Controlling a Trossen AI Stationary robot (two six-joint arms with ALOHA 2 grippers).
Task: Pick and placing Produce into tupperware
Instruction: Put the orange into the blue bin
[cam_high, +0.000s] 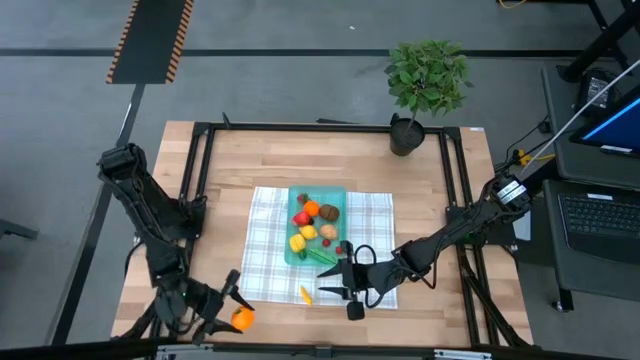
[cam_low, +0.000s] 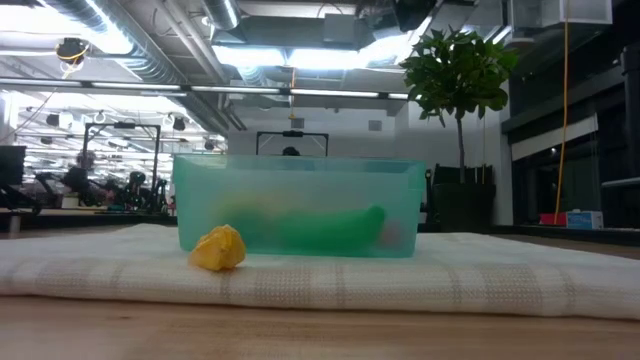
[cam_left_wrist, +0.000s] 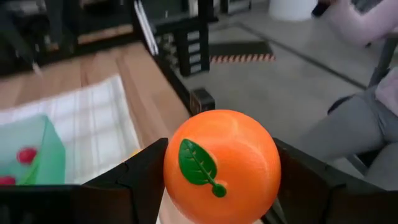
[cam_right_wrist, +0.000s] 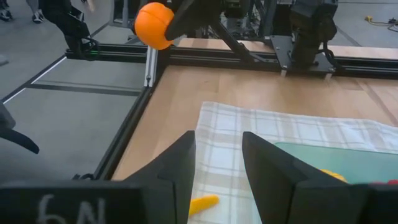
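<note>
The teal tupperware (cam_high: 316, 225) stands on a checked cloth (cam_high: 268, 245) and holds several small produce pieces. In the low view a green piece shows through its wall (cam_low: 300, 205). A yellow piece (cam_high: 305, 294) lies on the cloth in front of it (cam_low: 219, 248). My left gripper (cam_high: 236, 312) is at the table's near left corner, shut on an orange toy fruit (cam_left_wrist: 222, 165). My right gripper (cam_right_wrist: 217, 149) hovers open over the cloth's near edge, just right of the yellow piece, with nothing between its fingers. My left gripper pinches the orange's two opposite sides (cam_left_wrist: 171, 168) between its two fingers. The fingers (cam_left_wrist: 146, 177) reach nearly level, slanting a little down. The orange is lifted clear of the table (cam_right_wrist: 155, 25), its green leaf mark facing the wrist camera.
A potted plant (cam_high: 425, 85) stands at the far right of the table. Black frame rails (cam_high: 195, 190) run along the table's sides. A person (cam_left_wrist: 367, 106) sits beyond the table's edge. Bare wood (cam_high: 225, 170) lies around the cloth.
</note>
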